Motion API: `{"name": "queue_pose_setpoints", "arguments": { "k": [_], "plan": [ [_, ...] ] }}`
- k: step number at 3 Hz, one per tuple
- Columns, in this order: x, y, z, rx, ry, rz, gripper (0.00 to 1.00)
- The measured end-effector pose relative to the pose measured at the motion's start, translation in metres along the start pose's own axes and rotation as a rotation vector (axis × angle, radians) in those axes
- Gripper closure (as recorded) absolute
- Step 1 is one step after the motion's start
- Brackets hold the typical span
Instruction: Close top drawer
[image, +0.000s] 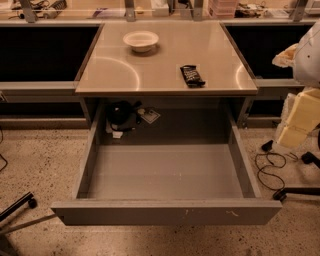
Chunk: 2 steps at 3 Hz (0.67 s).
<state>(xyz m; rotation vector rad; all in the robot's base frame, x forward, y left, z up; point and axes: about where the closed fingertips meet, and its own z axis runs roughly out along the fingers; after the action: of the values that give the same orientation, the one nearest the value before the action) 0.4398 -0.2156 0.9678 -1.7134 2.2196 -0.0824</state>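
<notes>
the top drawer (165, 212) stood pulled far out from under the bench (165, 75), its plain grey front well forward of the bench's front edge and about as wide as the benchtop. small white scuffs marked that front to the right of centre, and the grey floor of the drawer lay open to view.

the gripper (296, 120) hung off the bench's right side, a pale yellowish piece below a white rounded arm part, near the drawer's right wall but not touching it or the front. whether it was spread or closed i could not tell from where i stood.

on the bench a small white bowl (141, 40) sat toward the back left, and a flat black packet (192, 76) lay near the front edge, right of the middle. in the shaded back of the drawer, a round black object (121, 114) rested at the left with a small card (149, 116) just beside it. black cables (269, 170) looped over the speckled floor to the right of the bench.
</notes>
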Motion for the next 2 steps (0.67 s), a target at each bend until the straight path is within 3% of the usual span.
{"name": "queue_pose_setpoints", "arguments": {
  "k": [2],
  "plan": [
    [-0.001, 0.030, 0.073, -0.160, -0.104, -0.023, 0.00]
  ]
}}
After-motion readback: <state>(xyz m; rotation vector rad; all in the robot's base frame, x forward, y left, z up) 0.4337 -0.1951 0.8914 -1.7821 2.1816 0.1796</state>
